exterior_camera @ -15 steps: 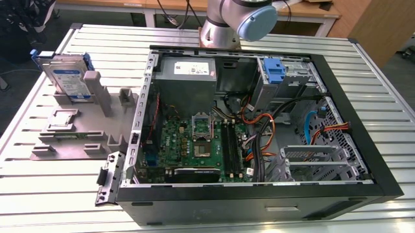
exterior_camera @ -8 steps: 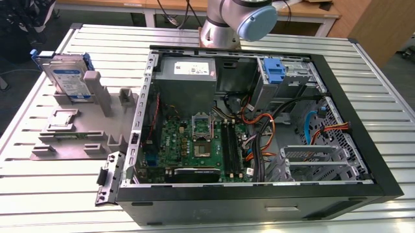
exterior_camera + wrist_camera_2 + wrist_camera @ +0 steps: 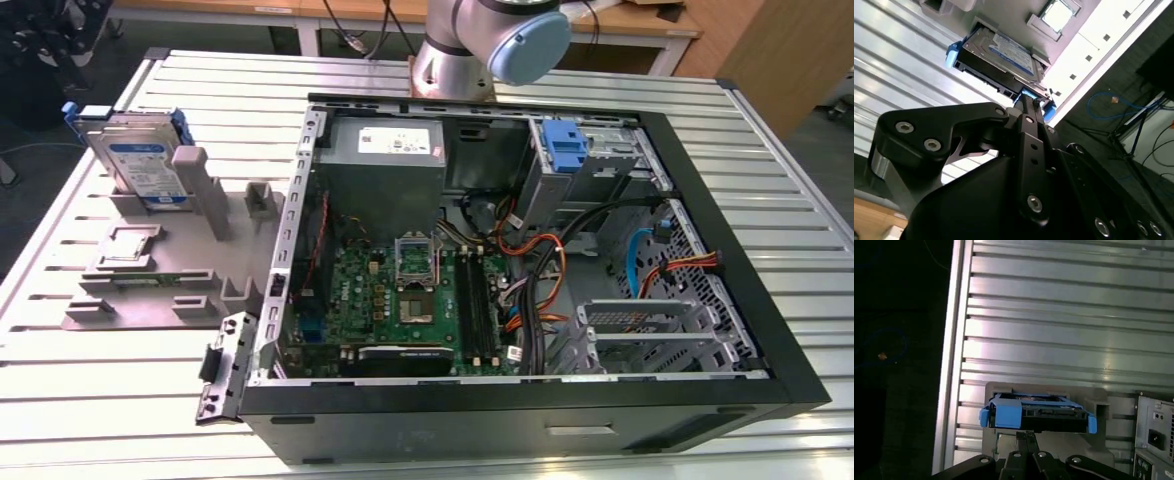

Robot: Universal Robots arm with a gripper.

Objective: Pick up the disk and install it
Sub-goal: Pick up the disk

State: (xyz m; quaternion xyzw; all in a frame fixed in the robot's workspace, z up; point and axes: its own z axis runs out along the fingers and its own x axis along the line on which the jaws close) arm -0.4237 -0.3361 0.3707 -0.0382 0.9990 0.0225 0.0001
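Observation:
The disk stands on edge in a grey holder at the exterior view's left, outside the computer case. Its white-and-blue label faces out and blue rails run along its edges. In both wrist views the disk lies just beyond my gripper. The two fingertips sit pressed together with nothing between them, apart from the disk.
The open black computer case lies on the slatted metal table, with motherboard, cables and a power supply. A blue bracket sits in the drive bay at the back. The arm's base stands behind the case.

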